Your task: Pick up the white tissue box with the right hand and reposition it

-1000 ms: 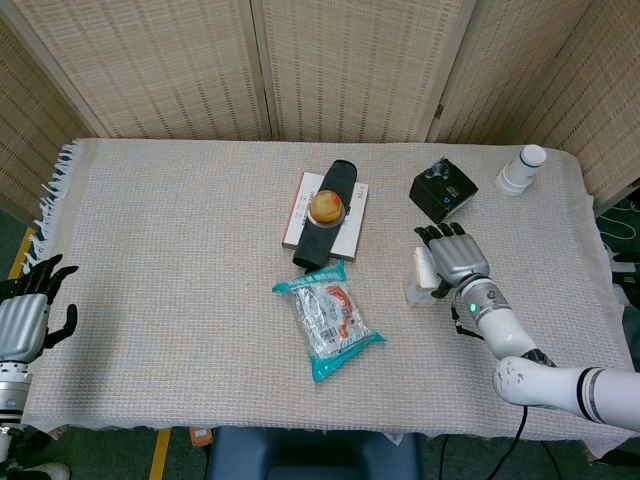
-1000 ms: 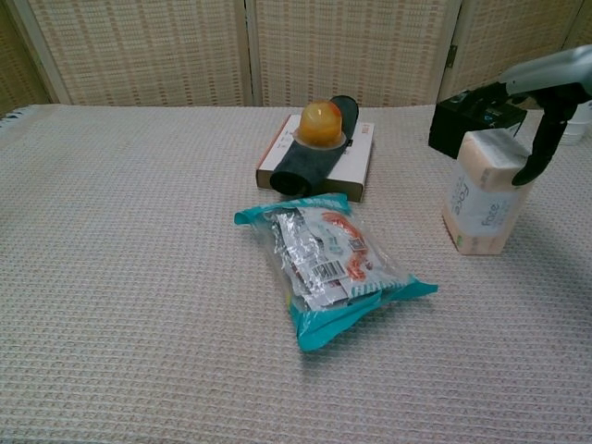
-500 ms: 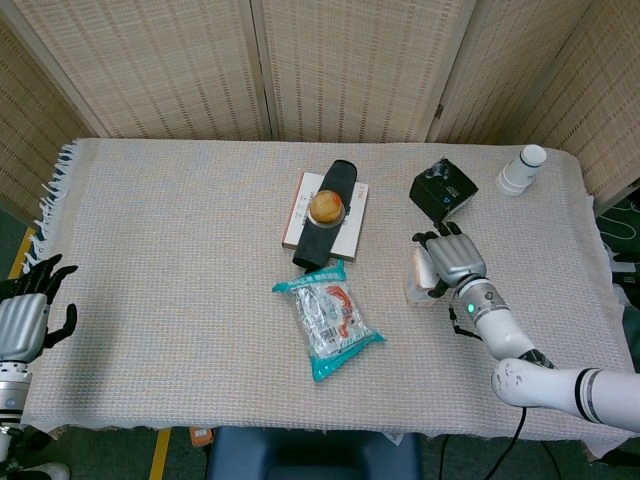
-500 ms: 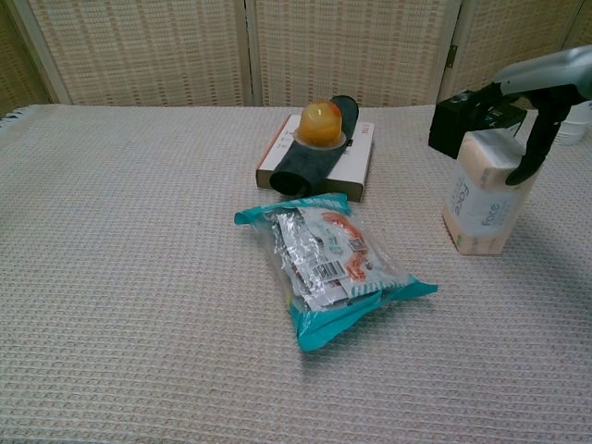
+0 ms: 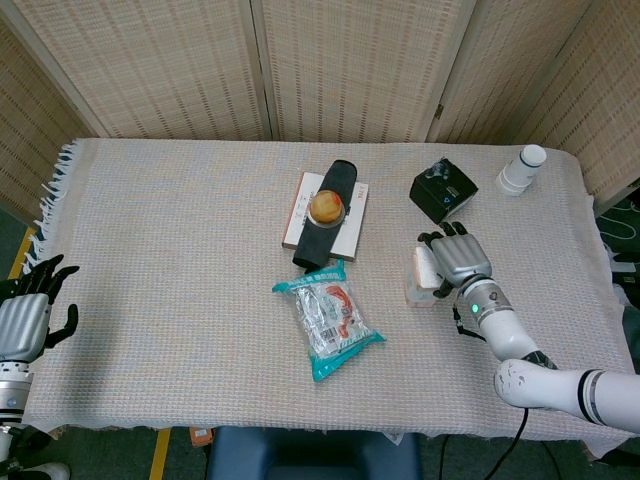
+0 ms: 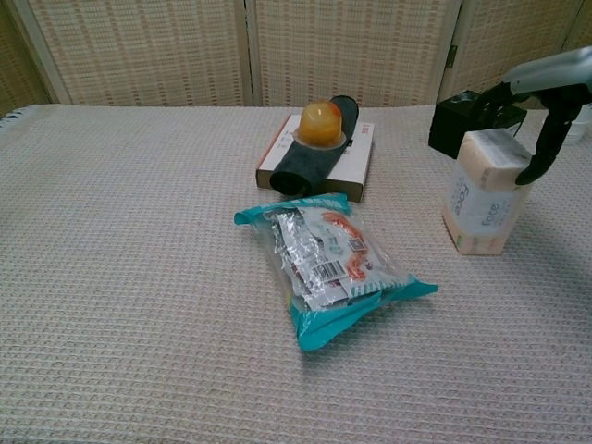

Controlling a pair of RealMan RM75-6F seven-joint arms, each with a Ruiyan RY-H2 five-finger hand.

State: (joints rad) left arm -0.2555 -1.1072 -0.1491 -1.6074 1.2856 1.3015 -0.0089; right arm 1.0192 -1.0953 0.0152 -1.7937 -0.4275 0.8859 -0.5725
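The white tissue box (image 5: pixel 424 272) stands on end on the right side of the table (image 5: pixel 180 250); in the chest view the tissue box (image 6: pixel 481 199) rests on the cloth. My right hand (image 5: pixel 458 262) is wrapped over its top. In the chest view the right hand (image 6: pixel 532 97) has its thumb down the box's right side and its fingers over the far edge, holding it. My left hand (image 5: pixel 25 320) hangs beyond the table's left front corner, fingers spread and holding nothing.
A teal snack pack (image 5: pixel 328 318) lies mid-table, left of the box. Behind it a book carries a black roll and an orange fruit (image 5: pixel 325 205). A black box (image 5: pixel 443 190) sits just behind my right hand, and a white bottle (image 5: pixel 522 170) stands at the far right corner.
The box stands just as it did half a second ago. My right hand has shifted a little to the right without it. The left hand has not moved.
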